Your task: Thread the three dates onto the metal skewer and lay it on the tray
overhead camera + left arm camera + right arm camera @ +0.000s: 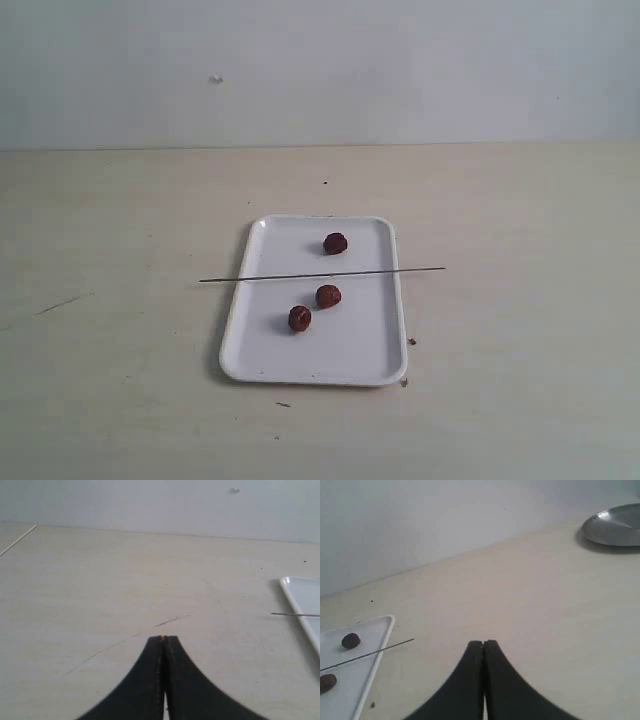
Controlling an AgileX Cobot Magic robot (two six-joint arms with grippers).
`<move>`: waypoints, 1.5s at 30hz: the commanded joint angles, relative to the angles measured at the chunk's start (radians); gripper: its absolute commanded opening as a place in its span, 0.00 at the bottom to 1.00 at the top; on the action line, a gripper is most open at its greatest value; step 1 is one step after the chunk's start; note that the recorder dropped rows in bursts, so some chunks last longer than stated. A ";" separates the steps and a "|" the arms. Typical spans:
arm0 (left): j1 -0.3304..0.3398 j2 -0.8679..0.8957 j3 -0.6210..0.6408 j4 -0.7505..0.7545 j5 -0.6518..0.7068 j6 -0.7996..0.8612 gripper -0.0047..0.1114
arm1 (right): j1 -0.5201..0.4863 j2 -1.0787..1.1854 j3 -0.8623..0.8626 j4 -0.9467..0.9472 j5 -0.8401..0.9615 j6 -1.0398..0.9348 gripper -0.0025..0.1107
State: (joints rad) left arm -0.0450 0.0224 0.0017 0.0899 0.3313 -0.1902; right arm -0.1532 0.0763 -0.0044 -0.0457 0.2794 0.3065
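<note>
The white tray (pixel 262 352) lies mid-table with three dates loose on it: one at the back (pixel 335 243), one in the middle (pixel 328 296), one nearer the front (pixel 299 319). The metal skewer (pixel 320 274) rests across the tray, both ends overhanging the rim. Neither arm shows in the exterior view. My left gripper (pixel 162 639) is shut and empty over bare table, left of the tray's corner (pixel 300 592) and the skewer tip (pixel 295 614). My right gripper (pixel 483 643) is shut and empty, right of the tray (pixel 377 652), the skewer (pixel 370 653) and two dates (pixel 351 640) (pixel 327 682).
A round metal dish (pixel 615 527) sits on the table far off in the right wrist view. Pale wooden tabletop (pixel 520 250) stretches all round the tray, with a few small crumbs (pixel 411 342) by its right rim. A plain wall stands behind.
</note>
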 commanded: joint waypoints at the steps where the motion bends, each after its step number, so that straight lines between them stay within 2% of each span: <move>1: 0.003 0.003 -0.002 -0.003 -0.003 -0.006 0.04 | -0.006 -0.005 0.004 -0.004 -0.111 0.002 0.02; 5: 0.003 0.003 -0.002 -0.003 -0.003 -0.006 0.04 | -0.006 -0.005 0.004 0.080 -0.302 0.017 0.02; 11: 0.003 0.003 -0.002 -0.003 -0.003 -0.006 0.04 | -0.006 -0.005 0.004 0.097 -0.471 0.013 0.02; 14: 0.003 0.003 -0.002 -0.003 -0.003 -0.006 0.04 | -0.006 -0.005 0.004 0.162 -0.581 0.150 0.02; 18: 0.003 0.003 -0.002 -0.003 -0.003 -0.006 0.04 | -0.006 0.001 0.004 0.147 -0.886 0.221 0.02; 20: 0.003 0.003 -0.002 -0.003 -0.003 -0.006 0.04 | -0.006 0.029 -0.055 0.117 -0.933 0.195 0.02; 24: 0.003 0.003 -0.002 -0.003 -0.003 -0.006 0.04 | -0.006 0.218 -0.318 -0.039 -0.731 0.095 0.02; 27: 0.003 0.003 -0.002 -0.003 -0.003 -0.006 0.04 | -0.004 0.442 -0.504 -0.202 -0.565 0.126 0.02; 30: 0.003 0.003 -0.002 -0.003 -0.003 -0.006 0.04 | -0.004 0.705 -0.633 -0.316 -0.511 0.164 0.02; 35: 0.003 0.003 -0.002 -0.003 -0.003 -0.006 0.04 | 0.075 1.110 -0.930 -0.525 -0.226 0.159 0.02; 40: 0.003 0.003 -0.002 -0.003 -0.003 -0.006 0.04 | 0.193 1.458 -1.247 -0.510 0.253 -0.131 0.02; 42: 0.003 0.003 -0.002 -0.003 -0.003 -0.006 0.04 | 0.236 1.584 -1.371 -0.480 0.502 -0.378 0.02; 43: 0.003 0.003 -0.002 -0.003 -0.003 -0.006 0.04 | 0.270 1.682 -1.458 -0.459 0.712 -0.619 0.02; 45: 0.003 0.003 -0.002 -0.003 -0.003 -0.006 0.04 | 0.307 1.764 -1.523 -0.397 0.860 -0.784 0.02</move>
State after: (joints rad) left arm -0.0450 0.0224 0.0017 0.0899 0.3313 -0.1902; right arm 0.1105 1.7494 -1.4487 -0.5125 0.9193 -0.2228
